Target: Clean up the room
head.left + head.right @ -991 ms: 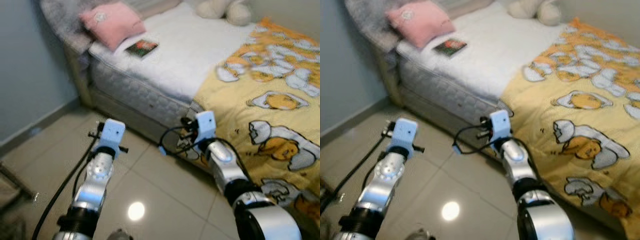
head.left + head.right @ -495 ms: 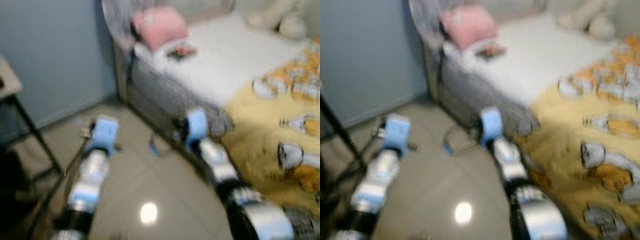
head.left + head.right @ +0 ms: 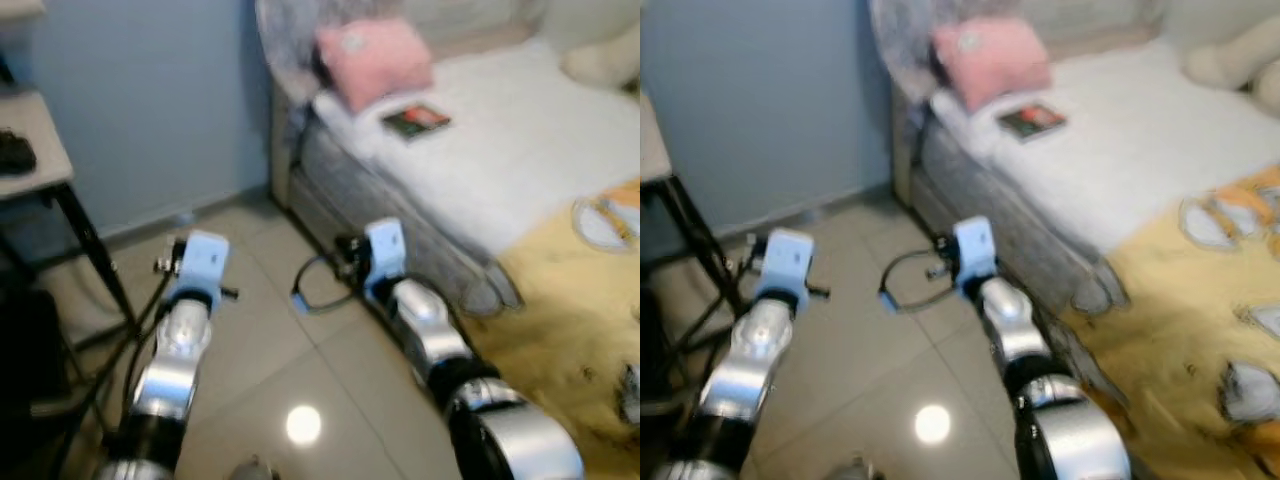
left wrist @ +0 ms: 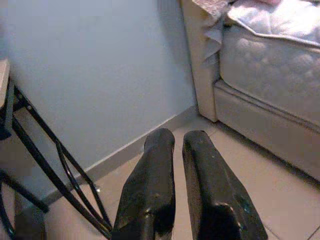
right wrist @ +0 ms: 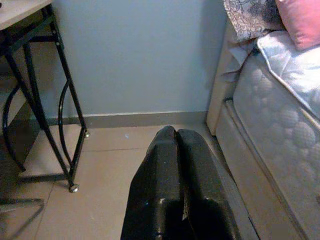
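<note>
The book [image 3: 417, 120] cover is too blurred to read, and the plush toy [image 3: 1230, 62], perhaps a bear, is cut off.

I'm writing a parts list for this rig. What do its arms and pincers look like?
Both arms are shiny silver cylinders with black joints, each topped by a light-blue and white wrist block. Black cables loop alongside. The left pincer and right pincer each have two long, glossy black fingers.

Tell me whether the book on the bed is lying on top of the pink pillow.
No. The book lies flat on the white mattress, just beside the pink pillow, not on it.
</note>
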Motion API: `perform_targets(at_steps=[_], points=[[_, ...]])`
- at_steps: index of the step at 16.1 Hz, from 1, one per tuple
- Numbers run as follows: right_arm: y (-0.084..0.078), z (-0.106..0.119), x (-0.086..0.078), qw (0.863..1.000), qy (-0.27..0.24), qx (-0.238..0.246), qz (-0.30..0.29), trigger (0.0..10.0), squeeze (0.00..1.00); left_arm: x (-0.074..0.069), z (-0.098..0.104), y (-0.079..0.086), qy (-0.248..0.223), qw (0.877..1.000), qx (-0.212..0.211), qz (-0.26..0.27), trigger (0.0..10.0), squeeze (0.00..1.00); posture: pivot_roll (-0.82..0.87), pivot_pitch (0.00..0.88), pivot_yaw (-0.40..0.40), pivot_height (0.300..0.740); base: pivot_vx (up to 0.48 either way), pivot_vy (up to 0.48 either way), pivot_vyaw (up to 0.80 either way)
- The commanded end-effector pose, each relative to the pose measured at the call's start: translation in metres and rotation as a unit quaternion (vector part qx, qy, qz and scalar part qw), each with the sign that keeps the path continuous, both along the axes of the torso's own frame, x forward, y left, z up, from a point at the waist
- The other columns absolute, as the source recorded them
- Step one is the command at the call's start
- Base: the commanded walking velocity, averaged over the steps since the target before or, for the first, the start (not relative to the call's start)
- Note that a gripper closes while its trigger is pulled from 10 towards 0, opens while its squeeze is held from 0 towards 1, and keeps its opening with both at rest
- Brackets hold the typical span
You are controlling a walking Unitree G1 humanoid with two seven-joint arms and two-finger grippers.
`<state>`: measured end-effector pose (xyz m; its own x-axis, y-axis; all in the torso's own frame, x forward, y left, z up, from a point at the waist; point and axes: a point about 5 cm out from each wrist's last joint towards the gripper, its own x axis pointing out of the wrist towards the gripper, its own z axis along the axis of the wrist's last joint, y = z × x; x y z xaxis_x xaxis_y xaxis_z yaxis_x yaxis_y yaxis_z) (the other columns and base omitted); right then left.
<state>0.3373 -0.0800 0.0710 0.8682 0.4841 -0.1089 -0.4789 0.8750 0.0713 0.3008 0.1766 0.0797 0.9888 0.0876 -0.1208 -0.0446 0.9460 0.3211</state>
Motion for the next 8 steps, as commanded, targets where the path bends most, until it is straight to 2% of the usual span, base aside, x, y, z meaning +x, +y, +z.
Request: perform_targets(at_steps=[1, 2, 3, 4, 6, 7, 8], points=[[-0.010, 0.001, 0.002, 1.000, 0.001, 0.004, -0.014, 10.0, 0.00, -0.003, -0.001, -0.004, -0.005, 1.000, -0.021, 0.002, 10.0, 0.00, 0.13, 0.009, -0.082, 0.740, 0.458, 0.000, 0.64], [-0.011, 0.000, 0.002, 1.000, 0.002, 0.006, -0.014, 10.0, 0.00, -0.010, -0.003, 0.001, -0.010, 0.999, -0.032, 0.014, 10.0, 0.00, 0.14, 0.007, -0.077, 0.740, 0.000, 0.000, 0.64], [-0.024, -0.005, -0.001, 0.999, 0.011, 0.011, -0.031, 10.0, 0.00, -0.036, -0.020, 0.023, 0.018, 0.999, -0.016, 0.040, 10.0, 0.00, 0.16, 0.007, -0.070, 0.740, 0.000, 0.000, 0.64], [-0.036, -0.012, -0.005, 0.999, 0.019, 0.009, -0.047, 10.0, 0.00, -0.055, -0.029, 0.038, 0.045, 0.998, 0.026, 0.033, 10.0, 0.00, 0.17, 0.010, -0.058, 0.740, 0.000, 0.000, 0.64], [-0.046, -0.029, -0.018, 0.996, 0.042, 0.010, -0.074, 10.0, 0.00, -0.056, -0.022, 0.046, 0.061, 0.995, 0.081, -0.023, 10.0, 0.00, 0.18, 0.023, -0.004, 0.740, 0.000, 0.000, 0.64], [-0.045, -0.032, -0.020, 0.996, 0.045, 0.008, -0.081, 10.0, 0.00, -0.053, -0.018, 0.048, 0.061, 0.994, 0.089, -0.034, 10.0, 0.00, 0.18, 0.028, 0.011, 0.740, 0.000, 0.000, 0.64], [-0.039, -0.033, -0.021, 0.996, 0.044, 0.011, -0.083, 10.0, 0.00, -0.047, -0.011, 0.049, 0.052, 0.993, 0.097, -0.048, 10.0, 0.00, 0.17, 0.029, 0.028, 0.740, 0.000, 0.000, 0.00]])
